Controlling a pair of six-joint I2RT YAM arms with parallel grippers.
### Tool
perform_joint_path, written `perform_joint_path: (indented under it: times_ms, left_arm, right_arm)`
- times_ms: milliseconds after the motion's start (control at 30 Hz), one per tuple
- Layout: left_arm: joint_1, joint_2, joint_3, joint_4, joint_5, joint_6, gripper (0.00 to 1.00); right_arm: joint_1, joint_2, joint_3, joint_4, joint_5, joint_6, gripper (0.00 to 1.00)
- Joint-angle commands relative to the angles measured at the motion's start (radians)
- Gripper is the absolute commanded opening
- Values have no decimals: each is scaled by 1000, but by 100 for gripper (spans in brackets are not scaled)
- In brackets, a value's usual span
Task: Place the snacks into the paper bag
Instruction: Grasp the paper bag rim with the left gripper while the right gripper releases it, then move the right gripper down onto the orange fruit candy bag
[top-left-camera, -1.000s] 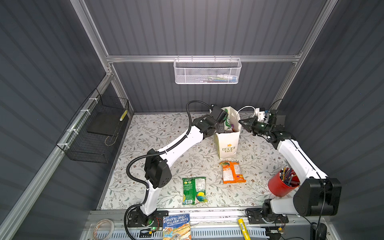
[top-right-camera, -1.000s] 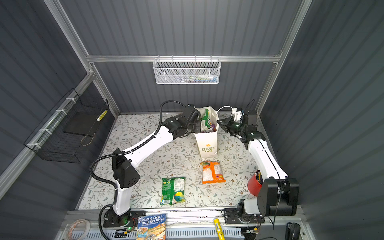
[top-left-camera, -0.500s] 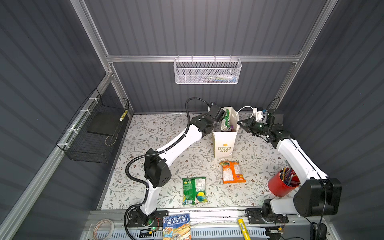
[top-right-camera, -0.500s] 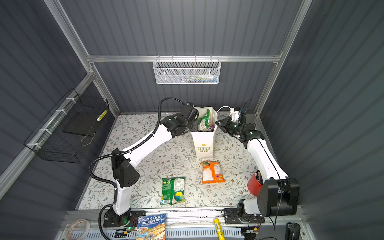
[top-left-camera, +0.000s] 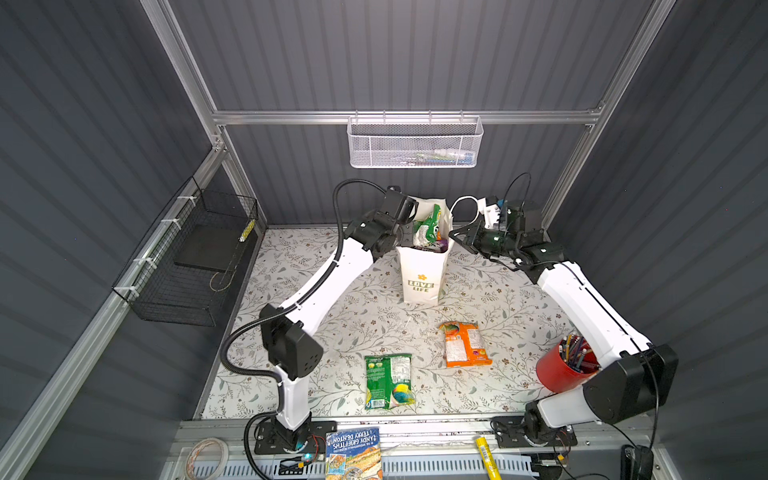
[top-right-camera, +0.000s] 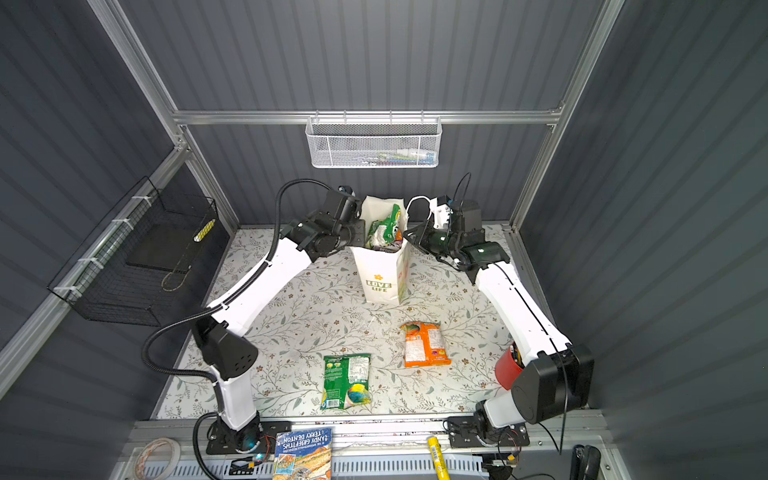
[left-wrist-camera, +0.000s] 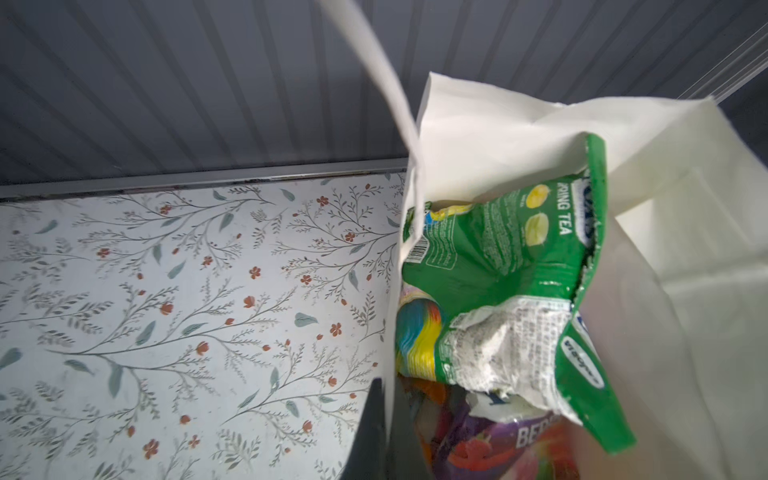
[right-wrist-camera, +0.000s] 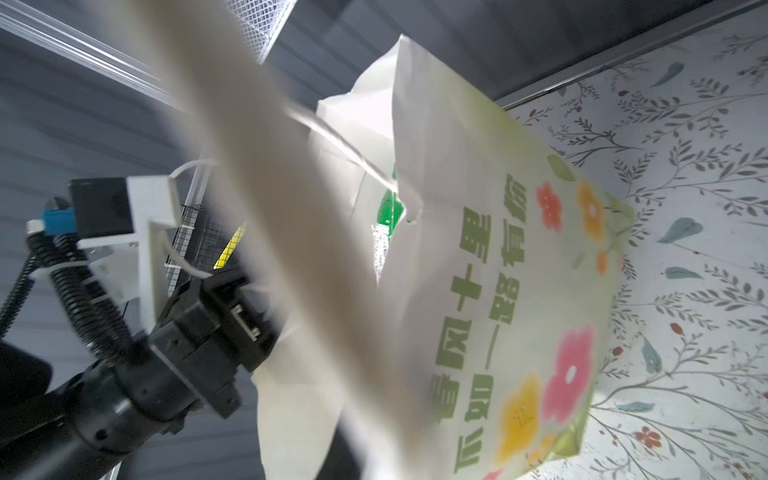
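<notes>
The white paper bag (top-left-camera: 422, 274) (top-right-camera: 380, 274) is held up off the table at the back middle, with green and purple snacks (top-left-camera: 428, 226) (left-wrist-camera: 498, 249) poking out of its mouth. My left gripper (top-left-camera: 403, 241) (left-wrist-camera: 386, 428) is shut on the bag's left wall, paper between its dark fingers. My right gripper (top-left-camera: 452, 240) (right-wrist-camera: 365, 449) is shut on the bag's right side, where a blurred white handle (right-wrist-camera: 291, 249) runs into it. A green snack packet (top-left-camera: 388, 380) (top-right-camera: 347, 380) and an orange one (top-left-camera: 463, 344) (top-right-camera: 424, 344) lie flat on the floral table nearer the front.
A red pencil cup (top-left-camera: 561, 370) stands by the right arm's base. A book (top-left-camera: 353, 453), a yellow marker (top-left-camera: 486, 455) and a tape roll (top-left-camera: 205, 455) lie on the front rail. A white mesh basket (top-left-camera: 415, 143) hangs on the back wall, a black wire basket (top-left-camera: 191, 257) on the left.
The bag has shifted to the left, with both grippers shut on it and moving along. The two packets on the table have not moved.
</notes>
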Motion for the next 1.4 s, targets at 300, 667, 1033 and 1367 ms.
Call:
perform_joint_path:
  times_ms: [300, 667, 1033, 1367]
  left_arm:
    - [2, -102, -231, 61, -43, -37, 0]
    - [2, -264, -424, 203, -5, -78, 0]
    - [2, -242, -471, 231, 169, -143, 0]
    - [1, -246, -491, 214, 195, -220, 0]
  right_arm:
    - [19, -24, -193, 58, 32, -73, 0]
    - [46, -86, -127, -59, 75, -110, 0]
    - [48, -145, -118, -96, 71, -125, 36]
    - [57, -267, 34, -244, 26, -197, 97]
